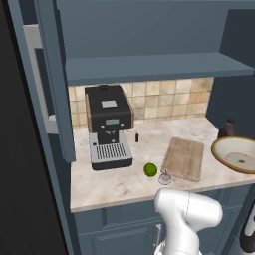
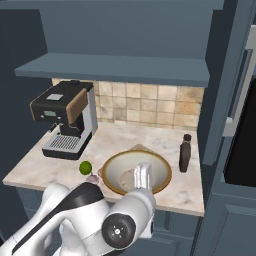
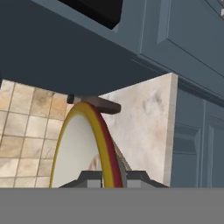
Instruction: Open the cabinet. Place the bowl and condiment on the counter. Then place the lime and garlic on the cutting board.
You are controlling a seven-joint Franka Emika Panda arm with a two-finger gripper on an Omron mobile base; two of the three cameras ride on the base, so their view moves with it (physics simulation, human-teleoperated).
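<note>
**Bowl gripped by its rim above the counter**

You have the gripper (image 3: 113, 179) closed on the bowl (image 2: 120, 172), its rim running between the fingertips at the bottom of the hand view. In the right base view the bowl is held low centre above the counter (image 2: 150, 137), the bottle (image 2: 185, 153) just right of it. The lime (image 1: 150, 170) and garlic (image 1: 165, 177) lie left of the cutting board (image 1: 184, 158), centre frame. The cabinet (image 1: 149, 67) stands open above.

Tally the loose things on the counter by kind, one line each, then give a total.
Coffee machine: 1
Lime: 1
Garlic: 1
Cutting board: 1
Condiment bottle: 1
Total: 5
</note>
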